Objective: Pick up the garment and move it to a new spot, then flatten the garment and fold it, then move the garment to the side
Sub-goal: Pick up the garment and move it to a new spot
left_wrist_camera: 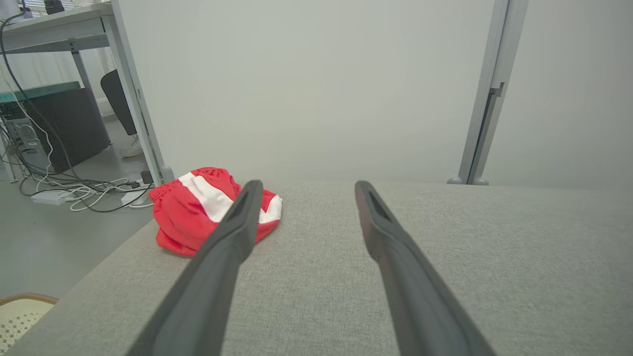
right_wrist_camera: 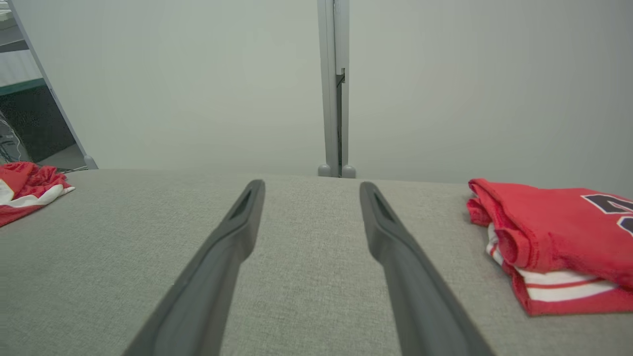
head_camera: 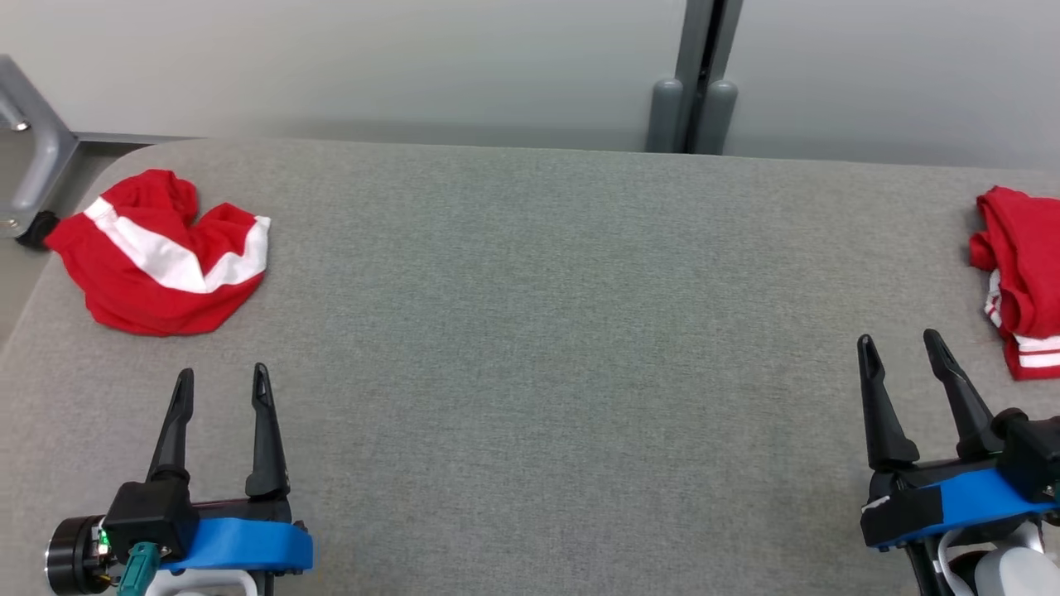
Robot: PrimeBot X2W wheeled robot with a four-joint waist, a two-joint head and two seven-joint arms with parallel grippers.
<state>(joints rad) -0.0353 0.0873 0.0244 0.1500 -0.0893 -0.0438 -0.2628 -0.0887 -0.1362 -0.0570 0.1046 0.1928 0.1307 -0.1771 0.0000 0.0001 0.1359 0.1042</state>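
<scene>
1. Grippers up front: the left gripper (head_camera: 224, 372) sits at the near left over the grey fabric table (head_camera: 530, 331), fingers spread apart with nothing between them.
2. Same deal on the near right. The right gripper (head_camera: 898, 337) has its fingers parted too and isn't holding anything.
3. A bit further out on the left is the garment (head_camera: 157, 252), red with a white band. It's bunched in a loose heap near the table's far left corner, ahead of the left gripper and clear of its fingertips.
4. Over at the right edge there's a folded stack (head_camera: 1023, 273) of red and white clothes, just ahead and to the right of the right gripper, not touching it.
5. Way at the back, a grey post (head_camera: 700, 74) stands between pale wall panels behind the table's far edge.
</scene>
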